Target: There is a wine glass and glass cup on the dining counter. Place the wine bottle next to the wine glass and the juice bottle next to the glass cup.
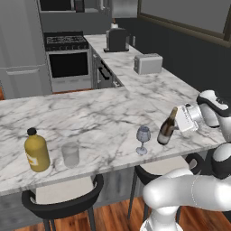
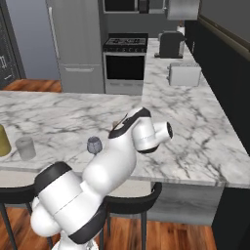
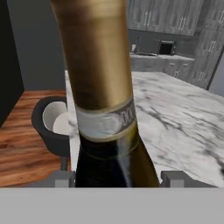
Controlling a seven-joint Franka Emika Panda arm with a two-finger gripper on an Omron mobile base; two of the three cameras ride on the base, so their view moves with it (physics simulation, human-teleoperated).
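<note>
The gripper (image 1: 177, 118) pinches the wine bottle (image 1: 167, 127) at its neck. The bottle leans, base on the dining counter (image 1: 99, 119), just right of the wine glass (image 1: 143, 139). Its long axis tilts toward the hand, so I judge it needs righting before release.

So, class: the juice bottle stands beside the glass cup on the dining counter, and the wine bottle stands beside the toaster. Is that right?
Not quite. In the left base view the wine bottle leans beside the wine glass, far from the toaster. The juice bottle does stand beside the glass cup on the dining counter.

two bottles (image 1: 167, 128) (image 1: 36, 151), two glasses (image 1: 143, 139) (image 1: 70, 154) (one stemmed).
</note>
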